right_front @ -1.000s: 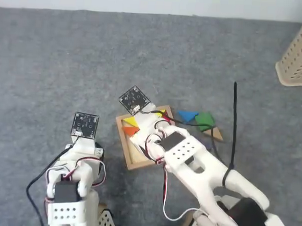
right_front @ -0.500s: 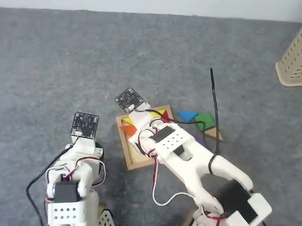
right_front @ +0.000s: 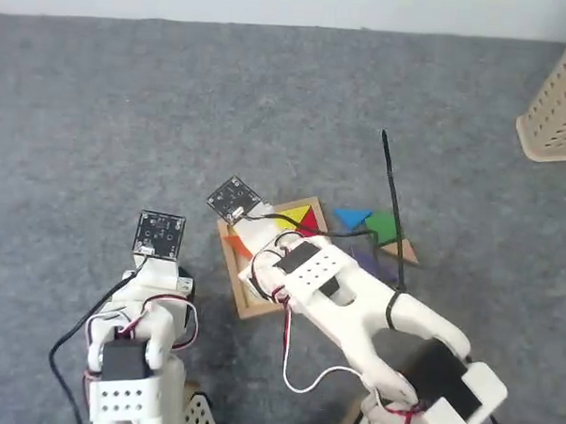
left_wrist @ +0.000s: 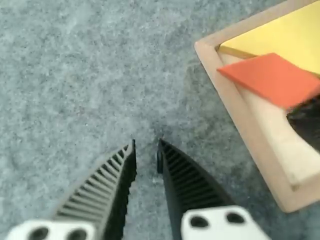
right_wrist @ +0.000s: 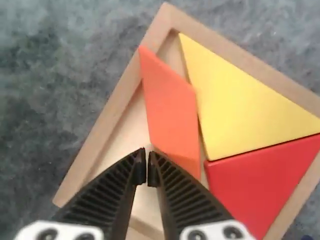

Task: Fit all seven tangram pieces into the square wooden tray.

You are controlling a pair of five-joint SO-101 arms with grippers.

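The square wooden tray (right_front: 232, 271) lies mid-table under my right arm (right_front: 327, 280). In the right wrist view it holds a yellow triangle (right_wrist: 240, 110), a red triangle (right_wrist: 260, 180) and an orange parallelogram (right_wrist: 170, 120) whose far corner rests on the tray's rim (right_wrist: 100, 135). My right gripper (right_wrist: 147, 156) is shut, empty, its tips on the tray floor at the parallelogram's near corner. Blue (right_front: 350, 217), green (right_front: 384, 224), tan (right_front: 405, 251) and purple (right_front: 370, 263) pieces lie on the carpet right of the tray. My left gripper (left_wrist: 146, 146) hovers over carpet beside the tray corner (left_wrist: 235, 100), with a narrow gap between its fingers.
Grey carpet covers the table, with open room to the left and at the back. A perforated beige container (right_front: 560, 102) stands at the far right. A black cable tie (right_front: 389, 188) sticks up from the right arm above the loose pieces.
My right arm swung left across the tray, and its shut gripper now sits by the orange parallelogram near the left rim. The left arm kept still.
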